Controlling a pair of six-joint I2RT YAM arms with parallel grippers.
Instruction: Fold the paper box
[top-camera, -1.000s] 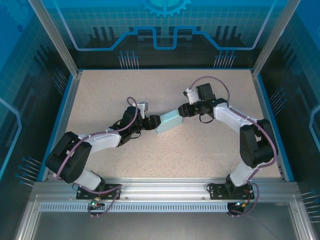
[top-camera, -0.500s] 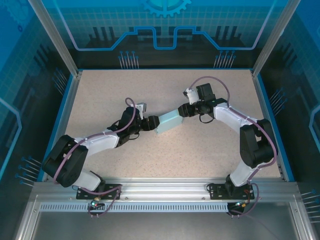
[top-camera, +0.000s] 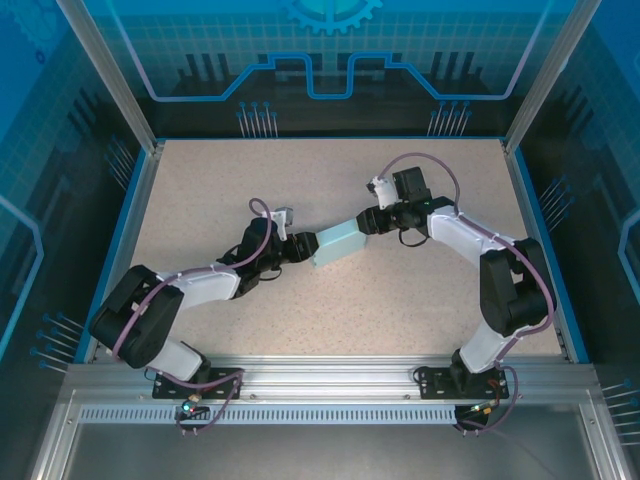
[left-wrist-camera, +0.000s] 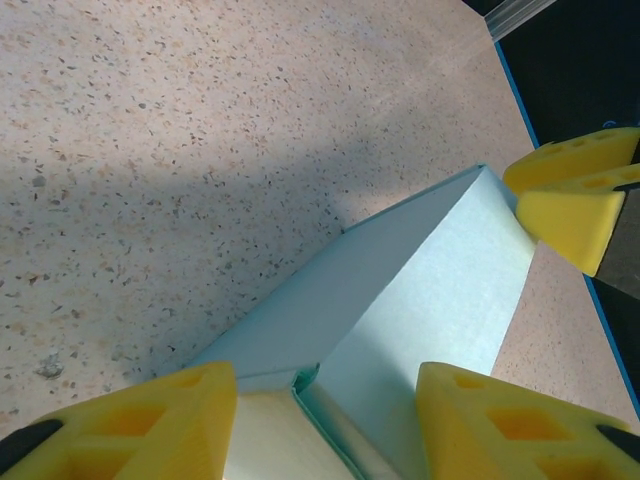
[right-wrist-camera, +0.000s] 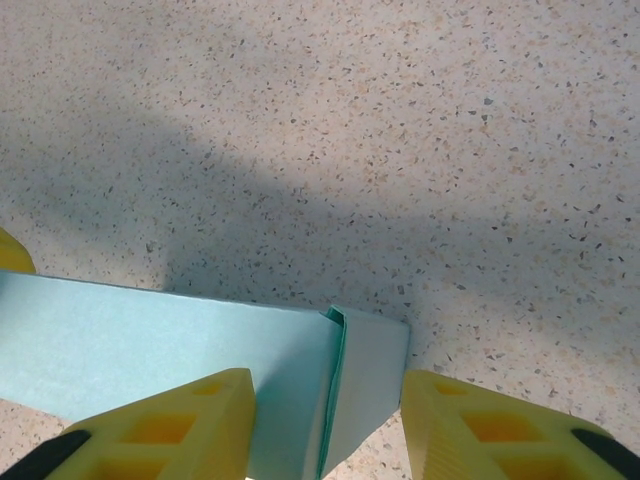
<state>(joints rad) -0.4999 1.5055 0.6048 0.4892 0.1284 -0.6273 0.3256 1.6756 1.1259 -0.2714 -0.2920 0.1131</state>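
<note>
Speckled table (top-camera: 400, 310), one paper box (top-camera: 340, 243), two claws (top-camera: 306, 243) (top-camera: 366, 221)

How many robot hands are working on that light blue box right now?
2. The left hand is at the near-left end of the box. The right hand is at its far-right end. Each straddles its end of the box.
</note>
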